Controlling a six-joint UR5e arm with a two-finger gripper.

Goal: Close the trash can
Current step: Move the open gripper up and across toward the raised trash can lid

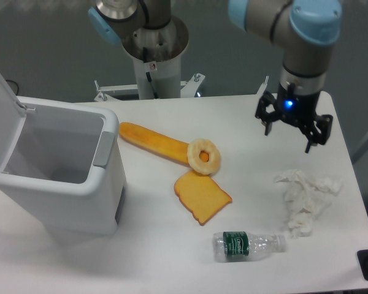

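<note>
The trash can (61,184) is a large white boxy bin at the left of the table. Its lid (1,116) stands open, tilted up and back at the far left edge of the view. A grey latch tab (102,149) sits on the rim facing the table's middle. The inside looks empty. My gripper (288,136) hangs above the right side of the table, far from the bin. Its fingers are spread open and hold nothing.
A long orange bread-like piece (150,140), a pineapple ring (204,157) and an orange toast slice (202,196) lie mid-table. Crumpled white paper (306,196) lies at the right, below the gripper. A plastic bottle (248,244) lies near the front edge. The robot's base (154,55) stands behind.
</note>
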